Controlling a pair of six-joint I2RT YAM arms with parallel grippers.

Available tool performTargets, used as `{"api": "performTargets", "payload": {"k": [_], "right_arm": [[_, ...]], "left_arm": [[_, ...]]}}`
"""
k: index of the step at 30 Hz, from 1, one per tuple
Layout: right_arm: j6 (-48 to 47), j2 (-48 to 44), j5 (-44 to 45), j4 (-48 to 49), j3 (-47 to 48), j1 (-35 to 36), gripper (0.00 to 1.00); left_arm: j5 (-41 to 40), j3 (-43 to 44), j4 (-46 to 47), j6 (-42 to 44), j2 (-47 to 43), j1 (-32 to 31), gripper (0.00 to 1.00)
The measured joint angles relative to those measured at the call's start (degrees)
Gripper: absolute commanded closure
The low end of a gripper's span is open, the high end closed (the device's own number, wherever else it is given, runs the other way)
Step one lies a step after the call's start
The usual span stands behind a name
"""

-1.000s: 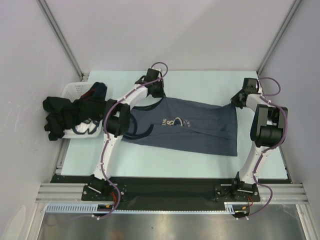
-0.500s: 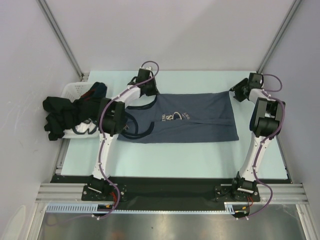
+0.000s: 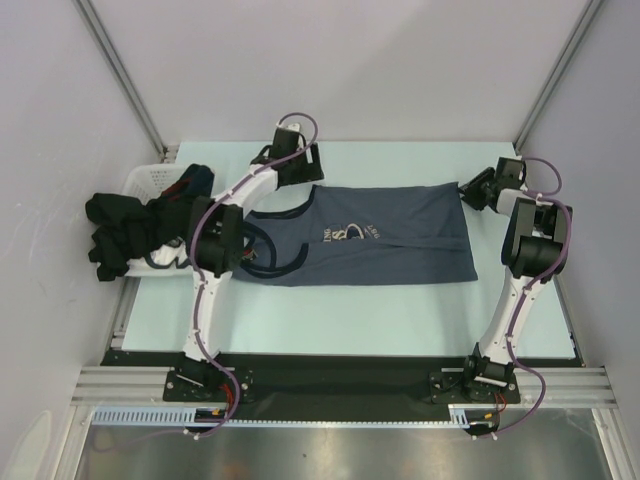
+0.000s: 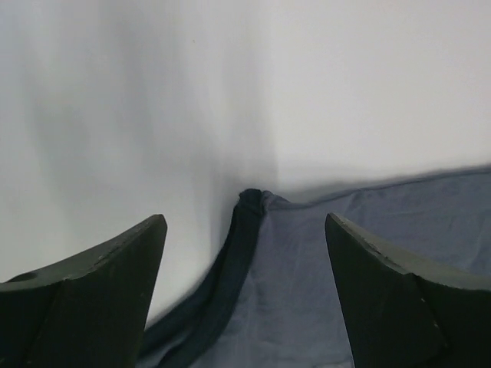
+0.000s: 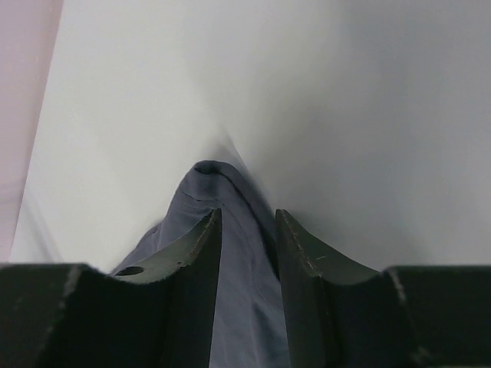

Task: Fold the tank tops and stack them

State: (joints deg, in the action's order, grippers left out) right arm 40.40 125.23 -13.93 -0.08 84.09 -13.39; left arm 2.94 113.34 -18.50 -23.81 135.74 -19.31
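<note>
The slate blue-grey tank top [image 3: 370, 235] lies spread flat on the table, logo up, straps to the left. My left gripper [image 3: 308, 168] hovers at its far left shoulder corner, open wide; in the left wrist view the dark-trimmed strap corner [image 4: 249, 203] lies between the spread fingertips [image 4: 244, 218], touching neither. My right gripper [image 3: 468, 190] is at the top's far right hem corner. There the jaws [image 5: 248, 211] stand a little apart with a ridge of blue cloth [image 5: 211, 180] running between them. The black tank top [image 3: 120, 225] is bunched over the basket at left.
A white basket [image 3: 150, 178] with dark clothes stands at the table's left edge. Grey walls and metal posts close in the back and sides. Bare pale table [image 3: 350, 310] lies between the blue top and the arm bases.
The top was pulled taut and laid flat and square. My left gripper opened and let go of the strap corner, drawing back left. My right jaws parted at the hem corner.
</note>
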Motion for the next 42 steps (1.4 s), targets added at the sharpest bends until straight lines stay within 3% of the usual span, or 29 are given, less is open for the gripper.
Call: {"api": "performTargets", "payload": {"k": [8, 18, 23, 25, 28, 30, 35, 42], "right_arm": [[-1.29, 0.20, -2.08, 1.27, 1.33, 0.04, 0.60], [-1.66, 4.31, -3.13, 0.98, 7.04, 0.79, 0.61], [-1.75, 5.99, -3.17, 0.46, 8.09, 1.16, 0.74], [-1.84, 6.40, -3.26, 0.37, 8.83, 1.16, 0.72], [-1.70, 6.49, -3.34, -0.26, 9.05, 1.16, 0.53], [-1.62, 6.47, -3.78, 0.35, 9.11, 1.16, 0.51], [-1.64, 6.08, -3.48, 2.14, 8.02, 1.18, 0.57], [-1.62, 0.83, -1.68, 5.86, -1.49, 1.16, 0.71]], "left_arm": [[-4.24, -1.79, -1.18, 3.37, -10.34, -3.04, 0.11], [-4.04, 6.16, -4.94, 3.41, -3.04, -2.36, 0.13], [-4.00, 6.16, -6.60, 3.39, -0.94, -1.62, 0.14], [-4.02, 6.16, -6.80, 3.41, -0.90, -1.38, 0.14], [-4.02, 6.16, -6.71, 3.41, -0.90, -1.22, 0.14], [-4.02, 6.16, -6.80, 3.41, -0.90, -1.22, 0.14], [-4.00, 6.16, -6.99, 3.41, -0.90, -1.22, 0.14], [-4.00, 5.64, -6.95, 3.41, -1.05, -1.22, 0.15]]}}
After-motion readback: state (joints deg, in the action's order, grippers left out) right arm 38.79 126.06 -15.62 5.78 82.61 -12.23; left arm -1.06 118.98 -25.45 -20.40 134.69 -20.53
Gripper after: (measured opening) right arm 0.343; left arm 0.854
